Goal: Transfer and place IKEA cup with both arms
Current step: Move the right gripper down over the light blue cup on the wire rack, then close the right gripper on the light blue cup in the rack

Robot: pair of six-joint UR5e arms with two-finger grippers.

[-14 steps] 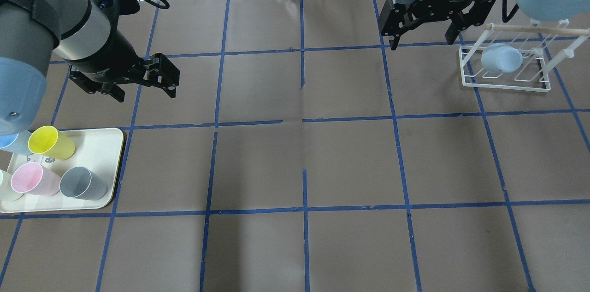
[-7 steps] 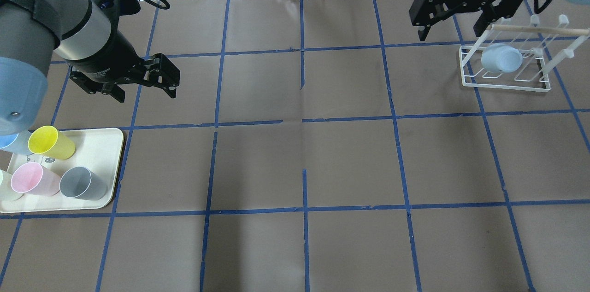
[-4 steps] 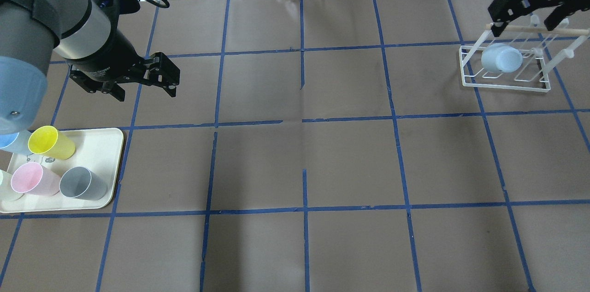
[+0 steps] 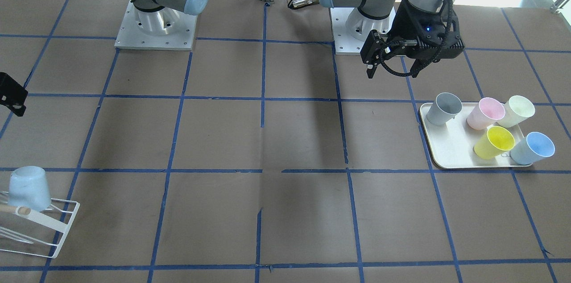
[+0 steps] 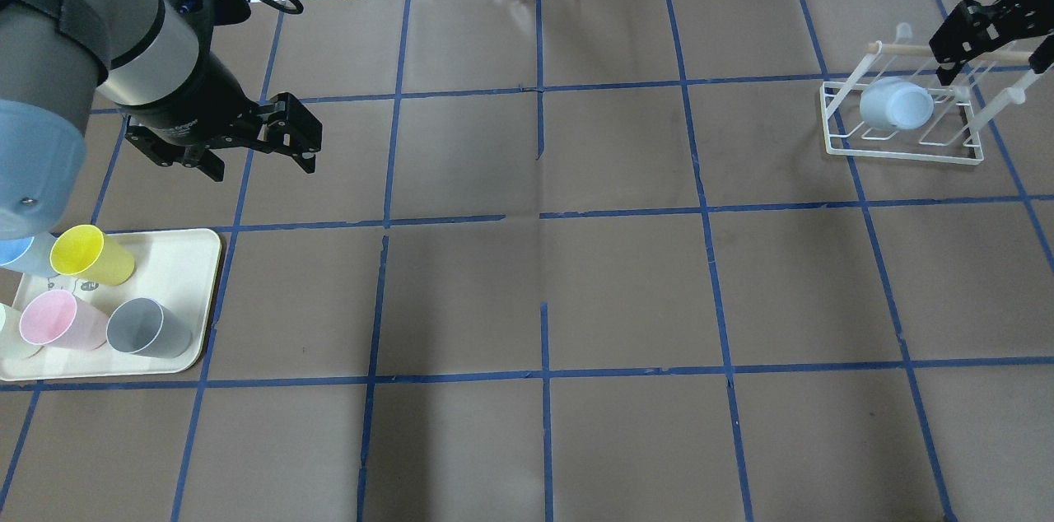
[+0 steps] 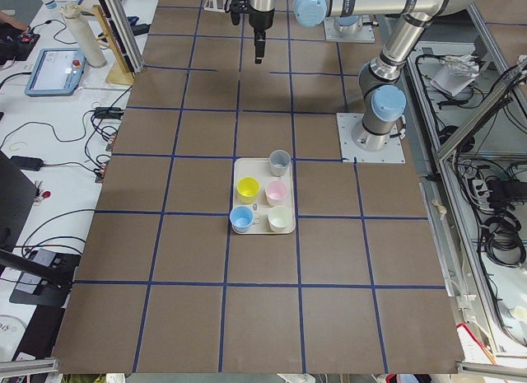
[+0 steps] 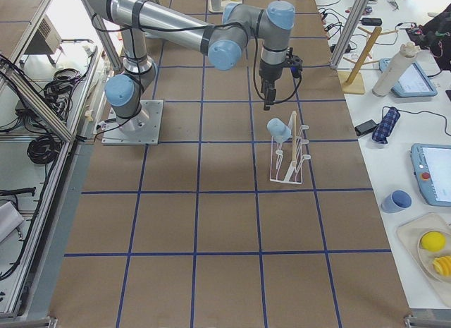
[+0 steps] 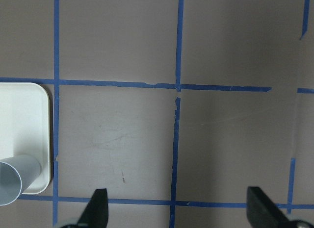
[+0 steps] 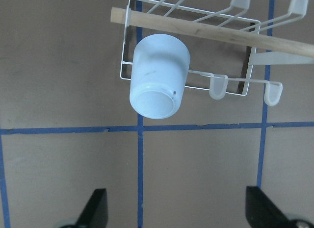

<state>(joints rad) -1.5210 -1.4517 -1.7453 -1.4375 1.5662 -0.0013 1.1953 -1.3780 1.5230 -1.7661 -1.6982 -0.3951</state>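
Resting on the wire rack (image 9: 206,31), the tapered IKEA cup (image 9: 158,76) tilts, all jaws apart.

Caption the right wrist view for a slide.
Blue cup hangs inverted on the white rack, right gripper open and clear of it.

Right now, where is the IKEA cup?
Overhead view, far right: the IKEA cup sits inverted on the white wire rack, opposite the cup tray.
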